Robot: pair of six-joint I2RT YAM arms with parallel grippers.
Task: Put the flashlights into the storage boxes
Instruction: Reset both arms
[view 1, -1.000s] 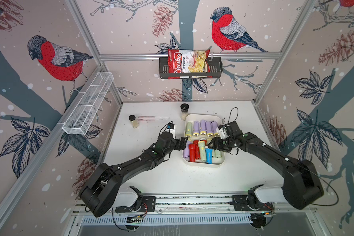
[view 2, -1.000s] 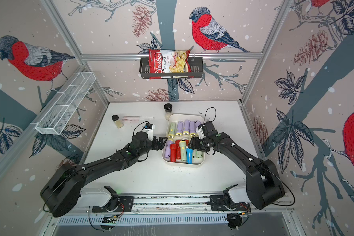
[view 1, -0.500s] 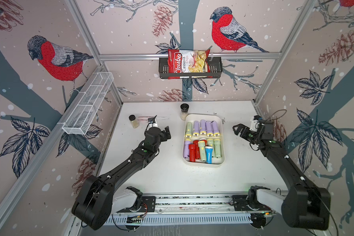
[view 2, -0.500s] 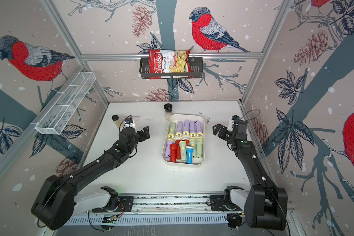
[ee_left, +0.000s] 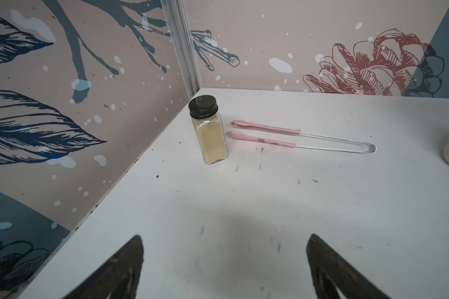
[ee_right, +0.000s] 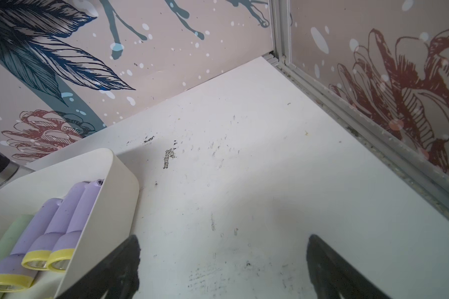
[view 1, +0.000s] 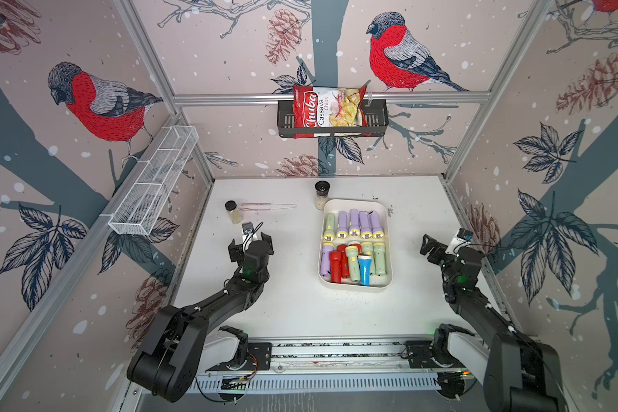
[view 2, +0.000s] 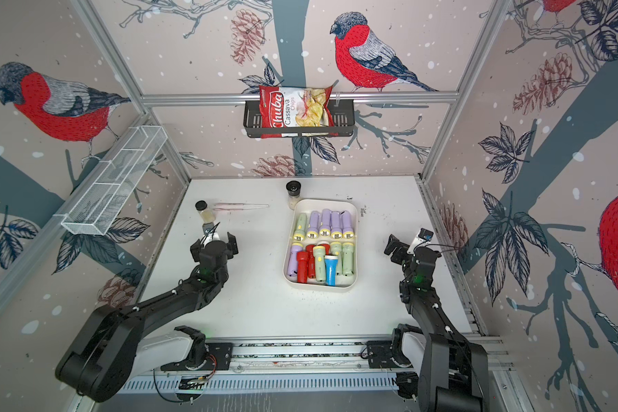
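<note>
The storage box (view 1: 354, 288) sat on the worktop (view 1: 300, 303), with the flashlights (view 1: 354, 223) lying inside it in two rows, one behind the other. A jar (view 1: 322, 194) stood just beside the box's back left corner. Well left of the box stood a second jar (view 1: 233, 211), with tongs (view 1: 266, 206) lying between it and the box. The left hand (view 1: 250, 242) was left of the box, the right hand (view 1: 432, 248) right of it, both apart from it

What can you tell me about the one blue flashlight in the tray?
The blue flashlight is small and stubby and looks like plastic, with a bright blue barrel and a white head. It lies lengthwise in the near row of the tray, with its head pointing to the far side and its tail close to the tray's near wall. Pale green flashlights sit tight against it on both sides.
</note>
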